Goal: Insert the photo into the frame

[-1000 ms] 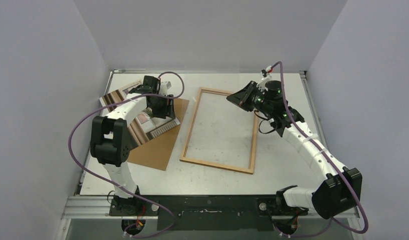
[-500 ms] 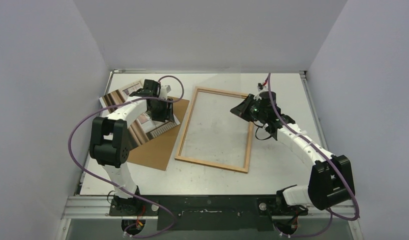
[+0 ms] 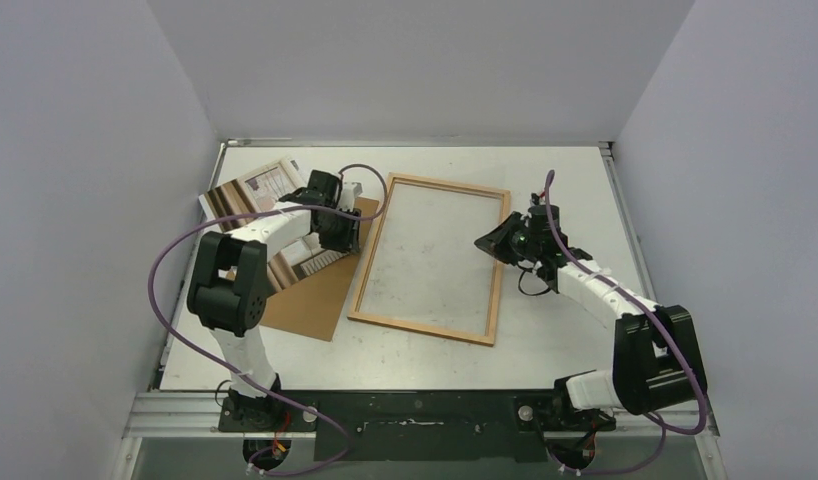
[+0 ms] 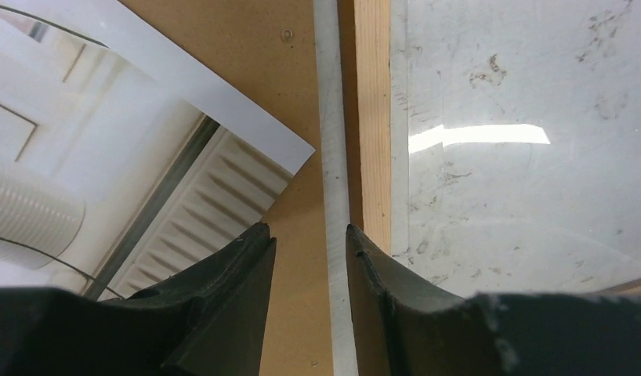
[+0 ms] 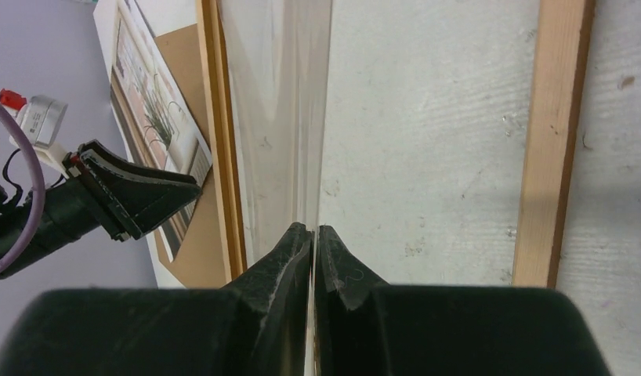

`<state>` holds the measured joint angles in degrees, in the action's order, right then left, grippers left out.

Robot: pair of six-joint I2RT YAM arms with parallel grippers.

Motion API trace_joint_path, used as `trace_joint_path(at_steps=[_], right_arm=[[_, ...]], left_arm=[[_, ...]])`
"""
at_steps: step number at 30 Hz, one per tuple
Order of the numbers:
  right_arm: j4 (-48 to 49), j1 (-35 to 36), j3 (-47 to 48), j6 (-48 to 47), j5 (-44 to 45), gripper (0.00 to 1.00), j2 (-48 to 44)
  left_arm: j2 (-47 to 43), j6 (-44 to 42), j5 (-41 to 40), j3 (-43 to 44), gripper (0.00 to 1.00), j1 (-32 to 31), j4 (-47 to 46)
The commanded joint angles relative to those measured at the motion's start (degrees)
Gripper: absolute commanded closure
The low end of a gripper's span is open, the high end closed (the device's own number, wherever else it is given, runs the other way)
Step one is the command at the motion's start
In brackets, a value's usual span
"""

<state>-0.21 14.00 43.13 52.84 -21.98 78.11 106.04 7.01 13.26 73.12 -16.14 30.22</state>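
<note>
Left pincer [image 4: 306, 232]: jaws partly apart, nothing between them. It hangs low over the thin strip of bare table that separates the plain brown fibreboard backing sheet [image 3: 307, 308] from the left rail of the thin orange-brown wooden picture frame [image 3: 420, 329]. One fingertip is above the board, the other above the outer edge of that rail.

Right pincer [image 5: 313, 229]: jaws pressed together. Cannot make out anything gripped. A glossy streak runs away from the tips, and whether it is a clear sheet or only glare I cannot tell. In the overhead view this pincer sits at the frame's right rail, about halfway along it. In its own wrist view the tips lie between the two long rails.

Rectangular paper print [image 5: 150, 102], beige, pink and brown bands, thin dark plant, white border: lies outside the frame, to its left. It rests partly on the fibreboard sheet, with the left arm crossing above it. Its corner nearest the frame stops just short of the board's edge, close beside the left pincer.

Frame lies flat on the scuffed white table [image 3: 570, 185], long sides running away from the arm bases. A bright reflection shows on a clear surface inside the left rail
</note>
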Motion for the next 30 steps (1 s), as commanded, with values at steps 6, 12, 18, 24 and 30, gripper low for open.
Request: trace_joint_path(at_steps=[6, 12, 18, 24, 30], right_arm=[[6.95, -0.59, -3.80, 7.07, -2.07, 0.95, -3.13], [7.85, -0.72, -4.32, 9.08, -2.88, 0.95, -3.86], [9.27, -0.58, -5.06, 11.84, -4.97, 0.95, -4.68], [12.52, -0.51, -6.52, 15.26, -7.51, 0.95, -3.36], [14.13, -0.26, -4.89, 16.12, -8.80, 0.95, -4.08]], left_arm=[[2.19, -3.83, -4.85, -3.14, 0.66, -2.38, -6.27], [3.01, -3.58, -4.02, -2.72, 0.69, -3.17, -6.56], [3.46, -3.49, -3.76, -2.31, 0.70, -3.98, -6.40], [3.58, -3.58, -3.92, -2.40, 0.71, -4.16, -6.22], [3.61, -3.49, -3.88, -2.73, 0.74, -4.24, -6.22]])
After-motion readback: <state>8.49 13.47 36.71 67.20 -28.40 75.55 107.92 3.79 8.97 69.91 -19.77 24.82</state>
